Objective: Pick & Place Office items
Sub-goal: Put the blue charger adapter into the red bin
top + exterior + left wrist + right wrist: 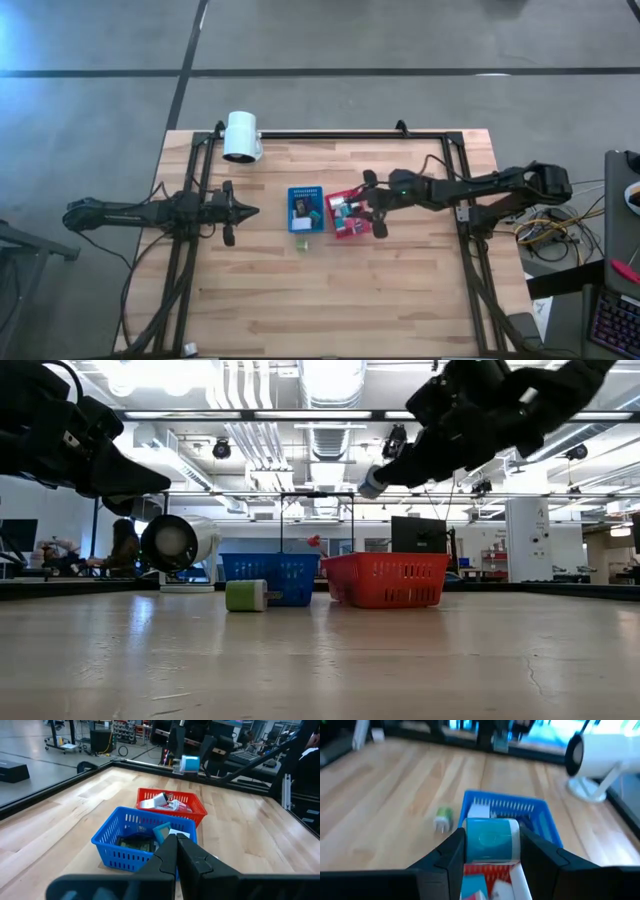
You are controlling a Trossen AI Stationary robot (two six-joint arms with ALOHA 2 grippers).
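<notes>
While carrying the teal block (491,839) in the right gripper (491,842), keep the squeeze steady and the wrist level so nothing slips from between the fingers. Judging by the layout, looks like a placing step: block clamped between the two dark fingers, raised above the red tray (348,213), with the blue tray (305,209) just beyond. Decide on the tray first, then descend straight down inside its walls; release only when low, so the block does not bounce out or land on the rim. Avoid brushing the items already heaped in the red tray, a white piece among them. Watch the green block (302,243) lying loose on the surface (400,300), just outside the blue tray's near side; likely a later pick, so leave it undisturbed.

Relative to the gripper: teal block sits squarely between the fingers, filling the gap, pressed on both sides, well clear of the surface in the low view. Red tray directly beneath; blue tray touching or nearly touching it, holding white, teal and dark pieces. Green block off to one side, near but apart.

Left gripper (250,211) waits clenched and empty, hanging above the surface just beside the blue tray. White cylinder (241,136) stands well apart at the far edge.
</notes>
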